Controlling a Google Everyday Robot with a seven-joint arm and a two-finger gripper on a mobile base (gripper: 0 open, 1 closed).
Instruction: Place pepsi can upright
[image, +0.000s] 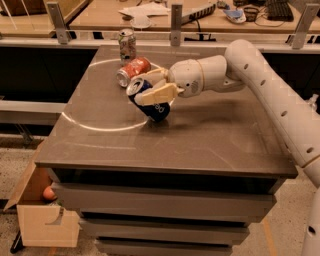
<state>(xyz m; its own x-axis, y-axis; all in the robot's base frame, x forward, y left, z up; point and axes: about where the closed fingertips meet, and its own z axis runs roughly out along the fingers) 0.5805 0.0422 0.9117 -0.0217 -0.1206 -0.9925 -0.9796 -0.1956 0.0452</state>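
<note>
Blue pepsi can (159, 111) tilted, claw (148, 86) clamped around it, over table (215, 140)

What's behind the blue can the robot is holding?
Behind the tilted pepsi can, gripped by the gripper, an orange can lies on its side. Farther back a silver can stands upright. The pepsi can and gripper hide the bit of table right behind them.

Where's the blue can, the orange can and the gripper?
pepsi can (157, 111), camera view, blue side.
orange can (135, 70), camera view, orange side.
gripper (142, 88), camera view, between fingertips, around the pepsi can.
</note>
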